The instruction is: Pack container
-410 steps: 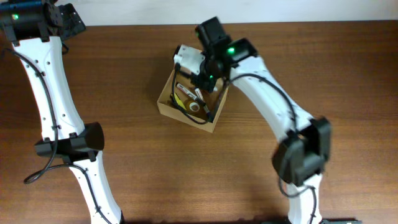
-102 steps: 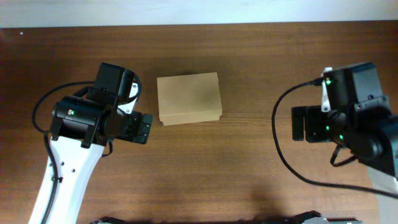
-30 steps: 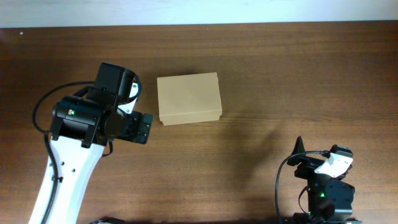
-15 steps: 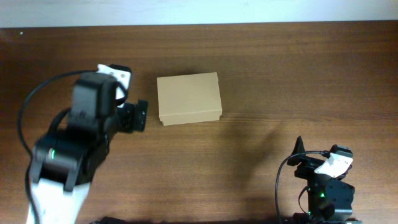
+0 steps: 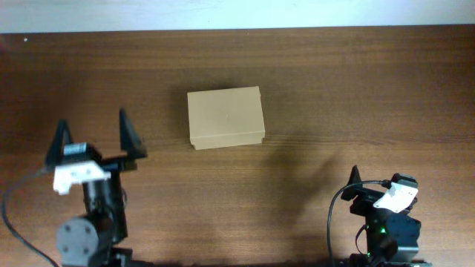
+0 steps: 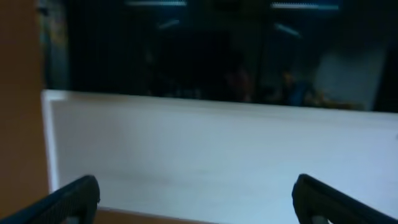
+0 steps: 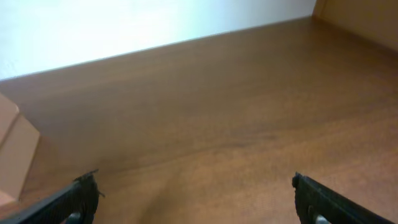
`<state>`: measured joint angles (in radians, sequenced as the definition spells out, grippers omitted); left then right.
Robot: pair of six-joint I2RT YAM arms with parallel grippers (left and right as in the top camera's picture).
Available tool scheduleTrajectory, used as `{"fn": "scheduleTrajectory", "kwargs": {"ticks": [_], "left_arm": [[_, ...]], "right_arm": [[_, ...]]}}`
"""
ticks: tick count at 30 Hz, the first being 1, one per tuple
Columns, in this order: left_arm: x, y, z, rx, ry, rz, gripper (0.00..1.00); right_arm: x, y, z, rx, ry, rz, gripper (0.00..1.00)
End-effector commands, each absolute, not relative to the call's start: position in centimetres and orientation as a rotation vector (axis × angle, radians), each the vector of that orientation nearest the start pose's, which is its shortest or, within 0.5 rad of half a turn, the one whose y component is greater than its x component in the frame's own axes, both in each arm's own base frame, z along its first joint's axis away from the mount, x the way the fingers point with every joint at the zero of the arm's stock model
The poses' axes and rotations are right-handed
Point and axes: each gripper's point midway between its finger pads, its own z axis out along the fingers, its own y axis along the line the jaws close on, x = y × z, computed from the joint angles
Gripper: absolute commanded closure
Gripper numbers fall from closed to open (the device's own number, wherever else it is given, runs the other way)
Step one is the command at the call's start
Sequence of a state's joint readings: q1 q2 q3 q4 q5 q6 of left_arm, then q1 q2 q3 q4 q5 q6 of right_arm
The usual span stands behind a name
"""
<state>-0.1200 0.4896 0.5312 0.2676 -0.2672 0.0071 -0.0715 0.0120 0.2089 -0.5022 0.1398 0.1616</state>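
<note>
Container [image 5: 225,122]: lies flat on the surface [image 5: 334,89], nearer the far edge than the near one, a little left of the middle. The lid [image 5: 230,104] is down and its top face is plain. We cannot see inside, so the contents are unverified from here.

Left pincer [image 5: 93,141]: by the near-left corner, well apart from the container, jaws spread wide with nothing between them. Its wrist view shows only a pale wall [image 6: 217,149] with a dark blur above it.

Right pincer [image 7: 194,183]: by the near edge toward the near-right corner, jaws likewise wide and empty, bare wood ahead of it.

Judgement: packing looks finished or close to it, and both arms stand off.

Risks we note:
- As far as we can tell the lid is only lying shut, with no tuck or latch visible. The cardboard hinge may spring the flap up.
- If an arm reaches in to press it, wide jaws coming in low could catch the container's side. A light container on smooth wood would slide or turn rather than resist.
- Something standing proud inside would hold the lid off. We cannot check this in these views.
</note>
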Motion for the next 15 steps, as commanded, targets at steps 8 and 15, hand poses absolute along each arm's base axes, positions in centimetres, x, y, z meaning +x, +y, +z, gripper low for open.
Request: {"fn": "scheduleTrajectory", "kwargs": {"ticks": [8, 15], "left_arm": [[23.4, 4.4, 28.4, -0.255, 1.256, 0.181, 0.0], [23.7, 4.0, 23.7, -0.24, 1.31, 0.18, 0.0]], "right_arm": [[20.3, -4.0, 11.9, 0.333, 1.975, -0.084, 0.01], [19.6, -4.0, 10.6, 0.338, 2.038, -0.09, 0.01]]}}
